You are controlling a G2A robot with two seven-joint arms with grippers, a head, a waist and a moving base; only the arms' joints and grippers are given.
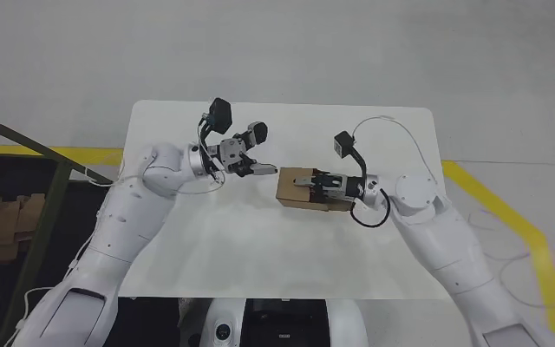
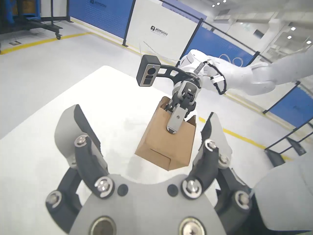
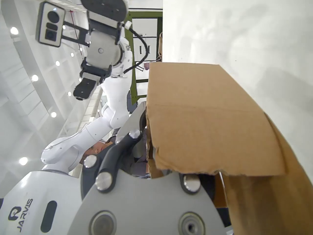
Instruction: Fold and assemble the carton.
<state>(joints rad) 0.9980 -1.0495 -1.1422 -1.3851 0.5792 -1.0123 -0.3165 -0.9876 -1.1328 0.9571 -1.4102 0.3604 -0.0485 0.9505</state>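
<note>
The brown cardboard carton (image 1: 290,198) is held near the middle of the top view, a little right of centre, above the white rectangular desk (image 1: 199,252). It is held clear of the surface by the right gripper. It is already a squared-up box rather than a flat blank. In the left wrist view, the end facing the lower middle of the frame looks closed, with a flap tucked into its slot. I judge that end finished.

The opposite end is open. In the left wrist view, short flaps stand up from it at the centre of the frame. The right wrist view shows a ragged flap edge low and right of centre. The right gripper (image 2: 174,124) is clamped on one wall at this open end. One finger lies flat on the outside of the cardboard, and the other is hidden, presumably inside.

The left gripper (image 1: 260,152) hangs left of centre in the top view, just beside the carton's closed end and not touching it. Its fingers (image 2: 78,123) are spread wide with nothing between them.

By my reading, the task is past halfway. What remains is to fold the open end's flaps inward and tuck the closing flap. The free left gripper is at the closed end, away from those flaps, and the right gripper's hold on the wall would probably have to shift first.
</note>
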